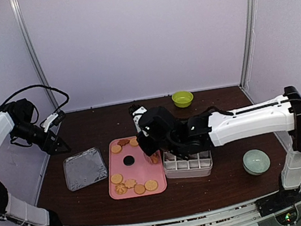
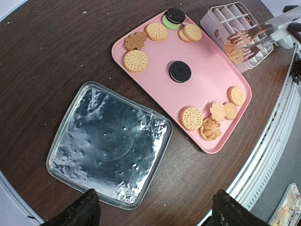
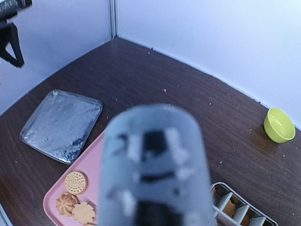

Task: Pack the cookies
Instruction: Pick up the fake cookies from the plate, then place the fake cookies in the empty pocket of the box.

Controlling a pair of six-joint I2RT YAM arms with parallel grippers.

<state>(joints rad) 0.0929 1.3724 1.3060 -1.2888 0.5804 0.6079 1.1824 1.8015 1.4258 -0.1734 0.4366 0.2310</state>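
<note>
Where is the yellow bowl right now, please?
In the top view, the yellow bowl sits far back on the table, right of centre, beyond the divided box.

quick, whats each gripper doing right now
left gripper: open, holding nothing
right gripper: closed on the tongs, which pinch a cookie

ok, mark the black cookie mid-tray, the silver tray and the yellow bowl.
black cookie (image 2: 180, 71), left wrist view, centre of its top face.
silver tray (image 2: 110, 143), left wrist view, bare middle.
yellow bowl (image 3: 279, 125), right wrist view, inner wall.
</note>
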